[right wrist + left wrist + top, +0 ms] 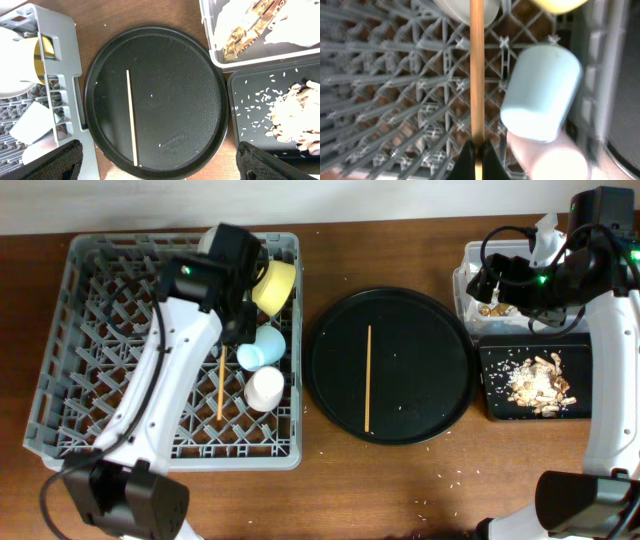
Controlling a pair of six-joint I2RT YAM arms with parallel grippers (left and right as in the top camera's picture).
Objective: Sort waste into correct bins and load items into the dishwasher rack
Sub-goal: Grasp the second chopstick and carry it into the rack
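One chopstick (477,75) in the left end effector (476,151) (low over rack (395,85))

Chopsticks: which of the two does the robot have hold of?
The chopstick pinched in the left gripper, over the grey rack beside the light-blue cup. The other chopstick lies loose on the round black tray.

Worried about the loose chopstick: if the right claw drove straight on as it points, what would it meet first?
Probably the round black tray, on bare floor beside the chopstick, not the stick itself; the right claw is open. Depth is unclear from the wrist view.
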